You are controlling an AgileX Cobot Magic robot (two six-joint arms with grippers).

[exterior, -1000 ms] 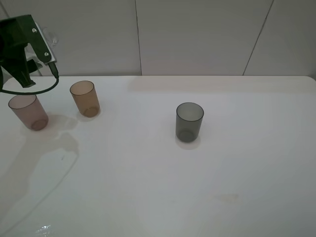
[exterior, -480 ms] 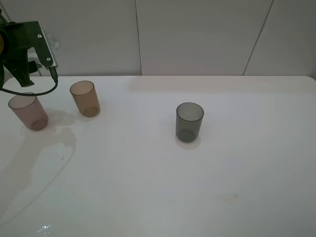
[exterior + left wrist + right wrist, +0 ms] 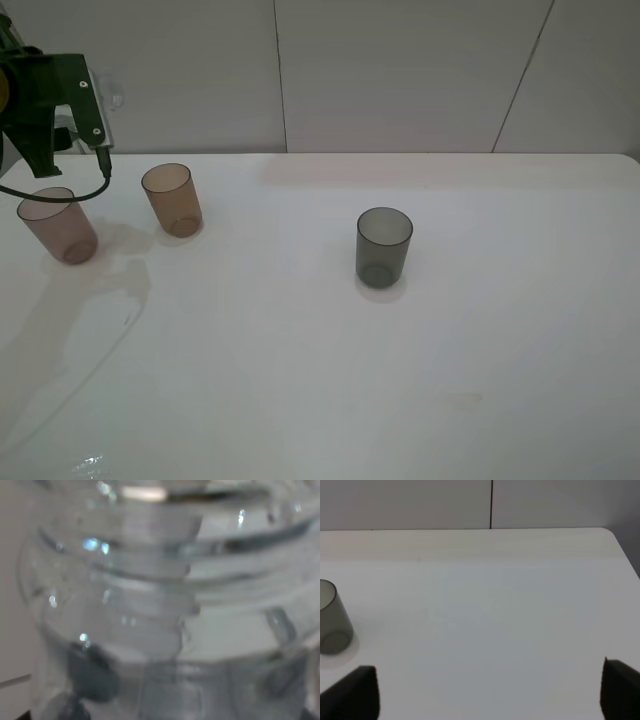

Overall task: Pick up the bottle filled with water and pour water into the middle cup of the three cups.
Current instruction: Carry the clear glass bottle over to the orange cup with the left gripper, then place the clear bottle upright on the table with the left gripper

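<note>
The bottle (image 3: 165, 605), clear with a wide threaded neck, fills the left wrist view, blurred and very close. In the exterior high view only a clear bit of the bottle (image 3: 115, 93) shows beside my left gripper (image 3: 98, 105), which is shut on it high at the far left, above the pinkish-brown cup (image 3: 58, 225). The amber middle cup (image 3: 172, 200) stands upright just right of that, apart from the gripper. Further right is the smoky grey cup (image 3: 384, 247), also seen as the grey cup (image 3: 332, 617). My right gripper (image 3: 487, 695) is open over bare table.
The white table (image 3: 400, 380) reaches a tiled wall (image 3: 400, 70) at the back. The left arm's shadow (image 3: 90, 310) lies across the table's left side. A black cable (image 3: 60, 190) loops under the left gripper, close above the pinkish-brown cup.
My left gripper has turned with the bottle and drifted slightly left, staying above the pinkish-brown cup. The three cups have not moved.
</note>
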